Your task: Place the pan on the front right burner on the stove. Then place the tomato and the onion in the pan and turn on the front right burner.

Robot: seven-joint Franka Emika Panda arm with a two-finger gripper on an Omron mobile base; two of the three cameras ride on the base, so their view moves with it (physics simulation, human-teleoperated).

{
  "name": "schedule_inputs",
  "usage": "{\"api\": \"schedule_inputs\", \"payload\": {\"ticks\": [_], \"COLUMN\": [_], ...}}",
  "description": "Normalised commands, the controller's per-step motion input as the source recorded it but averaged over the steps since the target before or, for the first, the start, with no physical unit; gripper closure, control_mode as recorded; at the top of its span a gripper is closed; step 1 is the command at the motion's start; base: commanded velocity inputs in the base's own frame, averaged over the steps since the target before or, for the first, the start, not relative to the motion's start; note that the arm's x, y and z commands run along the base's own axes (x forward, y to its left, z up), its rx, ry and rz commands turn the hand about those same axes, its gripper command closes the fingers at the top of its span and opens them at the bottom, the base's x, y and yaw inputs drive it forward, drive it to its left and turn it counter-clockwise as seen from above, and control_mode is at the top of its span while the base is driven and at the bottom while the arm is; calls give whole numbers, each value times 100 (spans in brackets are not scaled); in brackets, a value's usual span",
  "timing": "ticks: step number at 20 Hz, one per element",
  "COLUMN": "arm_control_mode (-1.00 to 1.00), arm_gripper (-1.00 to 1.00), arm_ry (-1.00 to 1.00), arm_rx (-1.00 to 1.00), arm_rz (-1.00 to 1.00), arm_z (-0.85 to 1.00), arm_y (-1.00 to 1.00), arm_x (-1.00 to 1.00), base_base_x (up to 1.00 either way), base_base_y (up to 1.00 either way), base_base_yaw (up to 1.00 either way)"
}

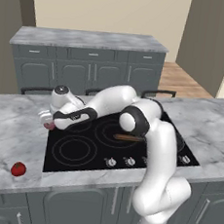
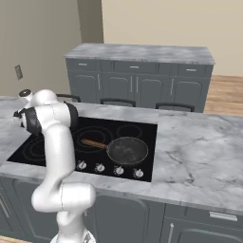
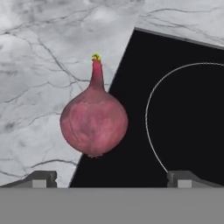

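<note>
One dull pinkish-purple onion [image 3: 94, 124], a round bulb with a matt, faintly mottled skin and a thin neck ending in a yellow tip, lies across the edge where the veined grey marble bench [image 3: 39, 65] meets the flat black glass stove [image 3: 183, 109]. The hand [image 3: 111, 177] hovers over it, its two dark fingertips wide apart at about 7 and 5 o'clock of the bulb, touching nothing. One round dark grey frying pan [image 2: 127, 150] sits on the front right burner, its straight brown wooden handle pointing to 9 o'clock. One small glossy red tomato [image 1: 18, 169] rests on the bench at 7 o'clock of the stove. Four small silver knobs [image 2: 109, 168] show along its front edge in the right base view.
</note>
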Motion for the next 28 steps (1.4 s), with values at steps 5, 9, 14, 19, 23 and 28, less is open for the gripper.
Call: {"api": "schedule_inputs", "payload": {"ticks": [5,9,14,19,23,28], "arm_control_mode": [-100,-100,-100,-100,-100,-100], "arm_gripper": [-100,-100,-100,100,100,100], "arm_ry": [0,0,0,0,0,-2], "arm_rx": [0,0,0,0,-1,0], "arm_rz": [1,2,0,0,-1,-5], "arm_z": [-18,-21,-25,-18,-5,33], "arm_y": [21,30,25,6,0,-16], "arm_x": [34,18,11,11,1,-12], "base_base_x": [0,0,0,0,0,0], "base_base_y": [0,0,0,0,0,0], "base_base_yaw": [0,0,0,0,0,0]}}
